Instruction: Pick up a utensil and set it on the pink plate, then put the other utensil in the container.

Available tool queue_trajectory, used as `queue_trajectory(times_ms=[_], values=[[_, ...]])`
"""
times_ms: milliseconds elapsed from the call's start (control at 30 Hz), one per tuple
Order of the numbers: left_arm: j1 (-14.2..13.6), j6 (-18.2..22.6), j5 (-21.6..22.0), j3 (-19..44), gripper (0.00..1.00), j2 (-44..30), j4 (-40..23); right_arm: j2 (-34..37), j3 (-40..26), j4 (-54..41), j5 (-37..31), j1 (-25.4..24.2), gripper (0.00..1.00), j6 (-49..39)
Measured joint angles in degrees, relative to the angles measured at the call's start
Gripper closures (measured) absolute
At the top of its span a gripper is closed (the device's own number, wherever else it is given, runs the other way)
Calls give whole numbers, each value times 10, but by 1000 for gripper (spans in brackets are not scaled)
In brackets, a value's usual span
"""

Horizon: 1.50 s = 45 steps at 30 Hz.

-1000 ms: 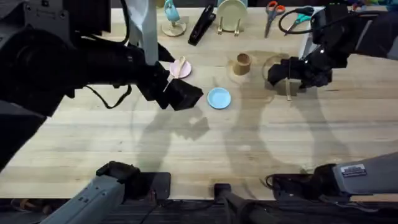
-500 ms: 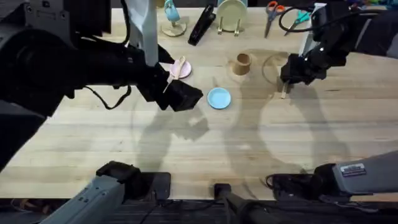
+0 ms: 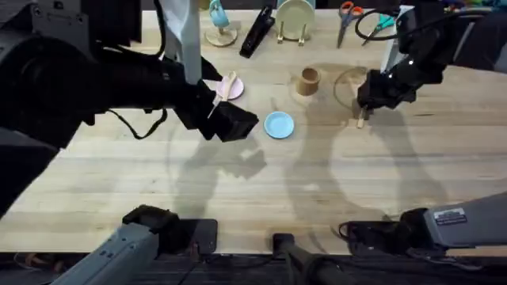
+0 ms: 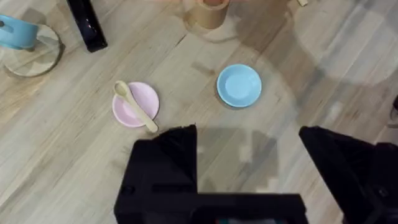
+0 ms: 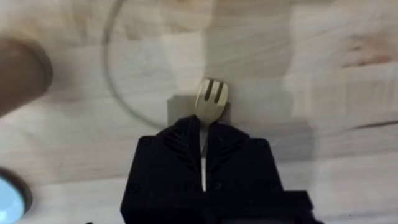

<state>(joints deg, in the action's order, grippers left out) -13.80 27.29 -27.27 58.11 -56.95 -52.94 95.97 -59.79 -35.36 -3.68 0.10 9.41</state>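
Observation:
The wooden spoon [image 4: 135, 106] lies across the pink plate [image 4: 126, 113], its handle end poking over the rim; the overhead view shows the spoon [image 3: 230, 83] on that plate [image 3: 234, 89] too. My left gripper [image 4: 249, 165] hangs open above the table, near the plates, holding nothing. The wooden fork [image 5: 211, 93] sticks prongs-first out of my right gripper [image 5: 203, 124], which is shut on its handle. From overhead, the fork [image 3: 362, 119] and right gripper [image 3: 369, 98] sit right of the tan container [image 3: 309, 81].
A light-blue plate [image 3: 279, 124] lies between the pink plate and the container. Along the back edge stand a cream plate in a rack [image 3: 295, 16], a black tool [image 3: 257, 32], a blue item on a stand [image 3: 218, 20] and scissors [image 3: 348, 16].
My right gripper went from spread around the fork to shut on it, shifting slightly. The left arm, spoon and plates stayed put.

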Motion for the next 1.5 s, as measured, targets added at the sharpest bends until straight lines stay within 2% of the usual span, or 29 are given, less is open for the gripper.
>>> queue_trajectory(times_ms=[200, 567, 833, 1067, 1500], values=[[0, 2, 0, 0, 8, 0, 0, -50, 0, -7, 7, 0, 973, -5], [0, 2, 0, 0, 6, 0, 0, -232, -1, 2, 12, 0, 972, -99], [0, 2, 0, 0, 6, 0, -1, -324, -2, 64, 94, 0, 972, -207], [0, 2, 0, 0, 6, 0, -1, -337, -2, 91, 178, 0, 972, -276], [0, 2, 0, 0, 6, 0, -12, -326, -2, 101, 375, -1, 970, -443]])
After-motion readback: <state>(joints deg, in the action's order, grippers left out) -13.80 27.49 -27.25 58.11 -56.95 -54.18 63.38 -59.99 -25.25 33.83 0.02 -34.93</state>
